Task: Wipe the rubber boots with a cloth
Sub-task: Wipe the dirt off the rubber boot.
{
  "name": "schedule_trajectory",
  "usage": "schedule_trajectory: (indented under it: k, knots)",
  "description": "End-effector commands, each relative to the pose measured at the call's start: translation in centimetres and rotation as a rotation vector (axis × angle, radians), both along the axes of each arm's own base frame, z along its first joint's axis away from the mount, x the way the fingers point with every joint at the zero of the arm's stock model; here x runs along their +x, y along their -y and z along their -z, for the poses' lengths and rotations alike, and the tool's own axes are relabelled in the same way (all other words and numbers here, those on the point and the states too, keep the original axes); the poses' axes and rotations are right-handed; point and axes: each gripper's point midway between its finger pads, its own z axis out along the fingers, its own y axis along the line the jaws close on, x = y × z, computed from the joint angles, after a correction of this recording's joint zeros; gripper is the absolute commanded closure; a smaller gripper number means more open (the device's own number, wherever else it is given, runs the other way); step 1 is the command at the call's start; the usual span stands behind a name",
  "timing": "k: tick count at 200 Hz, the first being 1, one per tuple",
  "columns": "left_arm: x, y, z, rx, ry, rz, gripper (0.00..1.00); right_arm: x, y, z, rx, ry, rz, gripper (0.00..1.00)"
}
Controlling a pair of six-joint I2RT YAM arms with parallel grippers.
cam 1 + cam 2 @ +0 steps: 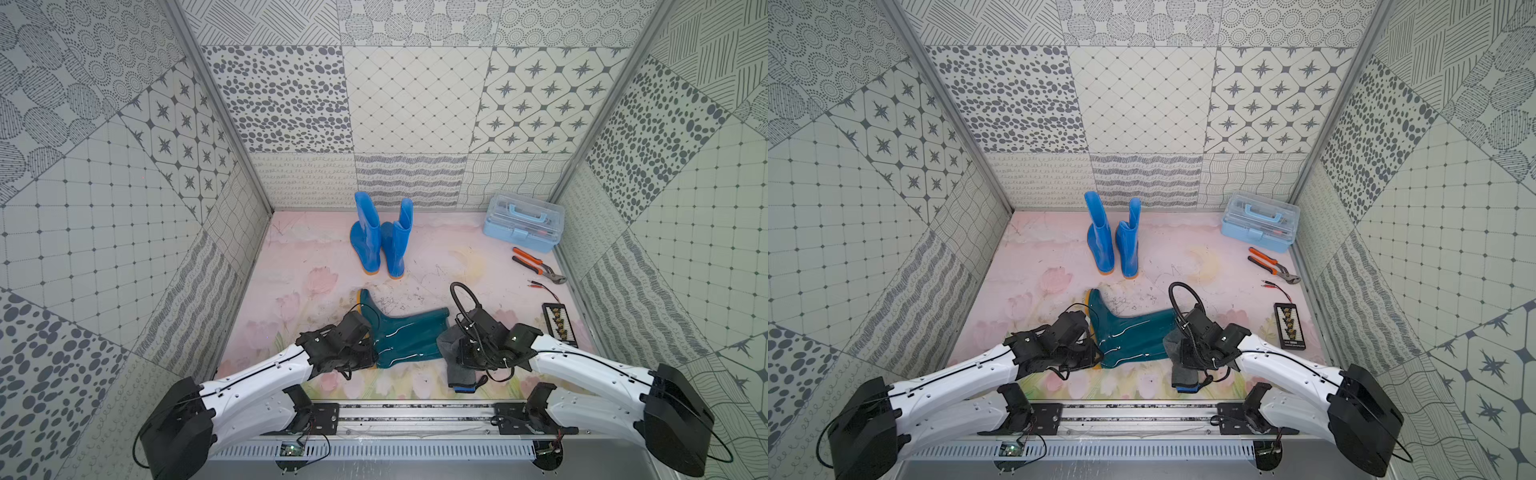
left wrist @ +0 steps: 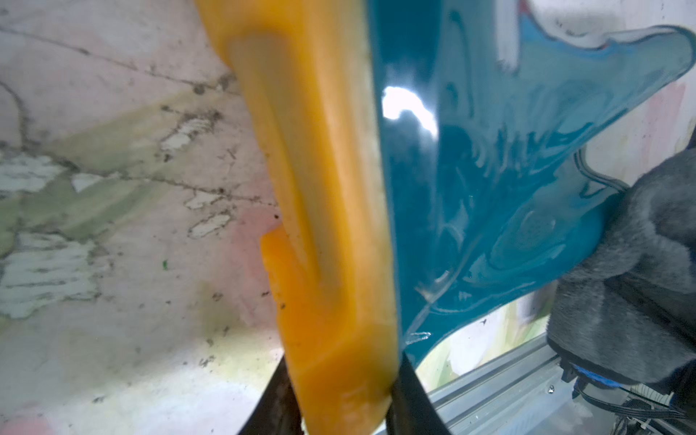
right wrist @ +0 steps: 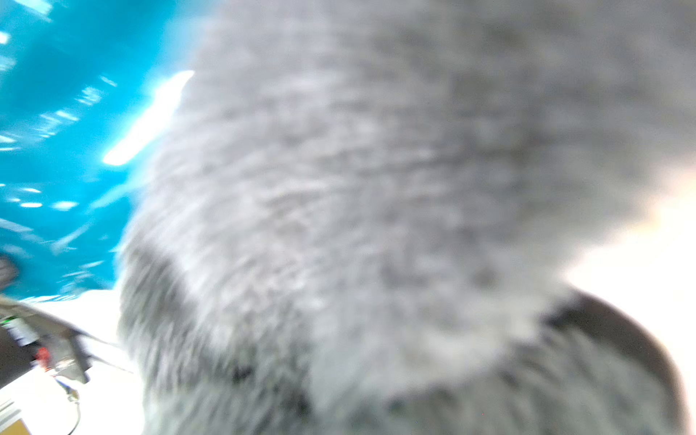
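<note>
Pink flowered table mat, scuffed and dirty, patterned walls on three sides. Teal-green boot down on its side near the front edge, in both top views: toe toward the back wall, orange sole facing my left arm, shaft running across toward my right arm. Two blue boots upright at the back of the mat, the left one and the right one just beside each other, toes toward the back wall, well apart from the teal boot. Pale blue toolbox in the far right corner, lid shut, handle on top. Cloth, dark grey, bunched in my right gripper, which is closed down narrow on it; a fold hangs to the mat with the blue trim at its lowest end. Left wrist view: cloth pressed against the teal shaft near its open end. Right wrist view is nearly all blurred grey pile, teal gloss at one side. My left gripper pinches the heel end of the orange sole, one finger on each side, holding the boot. Orange-handled pliers right of centre, near the toolbox. Small black board by the right wall, thin red and black leads between it and the pliers.
</note>
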Motion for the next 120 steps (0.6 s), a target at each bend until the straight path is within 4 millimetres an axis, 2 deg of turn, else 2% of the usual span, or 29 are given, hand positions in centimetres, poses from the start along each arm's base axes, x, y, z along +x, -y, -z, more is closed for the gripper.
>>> schedule_trajectory:
  k: [1,22,32,52,72,82,92,105,120]
  knots:
    - [1.5,-1.3,0.3,0.071,0.057,-0.073,1.00,2.7,-3.4,-3.9,0.063,0.119,-0.035,1.00]
    - [1.4,-0.8,0.2,0.068,0.046,-0.050,1.00,4.3,-9.4,-7.1,0.101,0.214,-0.164,1.00]
    - [1.4,-0.7,0.2,0.067,0.041,-0.045,1.00,4.8,-12.7,-7.5,0.149,0.222,-0.222,1.00]
    - [1.4,-0.6,0.4,0.070,0.035,-0.035,1.00,5.5,-18.8,-6.0,0.269,0.167,-0.290,1.00]
    - [1.3,-0.5,0.5,0.070,0.032,-0.025,1.00,6.4,-21.9,-3.0,0.246,0.139,-0.346,1.00]
    - [1.2,-0.4,0.5,0.071,0.028,-0.017,1.00,7.1,-21.8,-1.1,0.208,0.104,-0.342,1.00]
    - [1.3,-0.3,0.3,0.069,0.032,-0.010,1.00,7.5,-20.4,1.1,0.170,0.040,-0.311,1.00]
    - [0.8,-0.9,0.2,0.098,0.018,0.002,1.00,7.8,-17.2,3.0,0.157,-0.016,-0.231,1.00]
    - [0.6,-1.3,0.0,0.106,0.026,0.021,1.00,7.1,-12.0,4.9,0.133,-0.049,-0.125,1.00]
